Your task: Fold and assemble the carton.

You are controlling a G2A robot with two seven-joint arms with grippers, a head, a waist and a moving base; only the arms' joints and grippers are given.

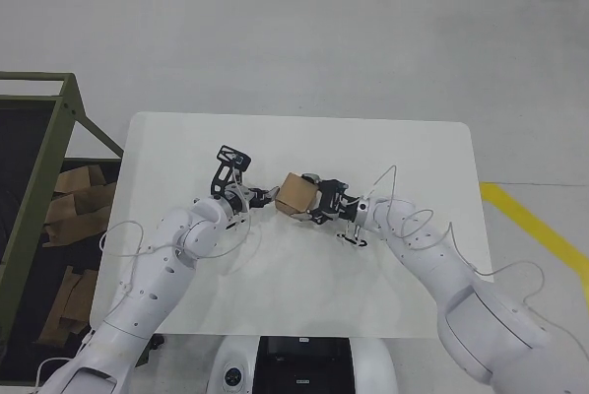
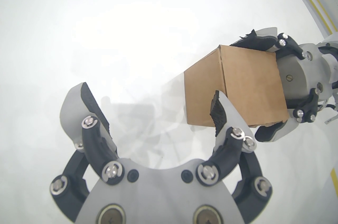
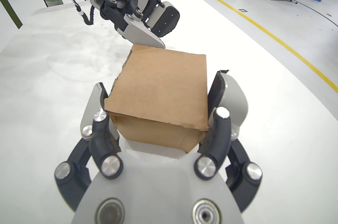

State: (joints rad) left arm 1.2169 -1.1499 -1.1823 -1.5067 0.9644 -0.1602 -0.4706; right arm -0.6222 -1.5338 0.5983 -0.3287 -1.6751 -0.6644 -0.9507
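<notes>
A small brown carton (image 1: 295, 193) is folded into a box near the middle of the white table (image 1: 413, 286). My right gripper (image 3: 159, 93) is shut on the carton (image 3: 161, 87), one finger on each side wall. My left gripper (image 2: 155, 106) is open; one fingertip (image 2: 220, 111) touches the near edge of the carton (image 2: 237, 87), the other finger hangs over bare table. In the right wrist view the left gripper's (image 3: 155, 32) lower finger rests at the carton's far top edge. In the top view both grippers meet at the carton, the left gripper (image 1: 260, 194) on its left, the right gripper (image 1: 314, 205) on its right.
A green-framed bin (image 1: 38, 187) with flat brown cardboard pieces (image 1: 78, 197) stands left of the table. White cables (image 1: 413, 212) loop along both arms. A yellow floor line (image 1: 541, 236) runs on the right.
</notes>
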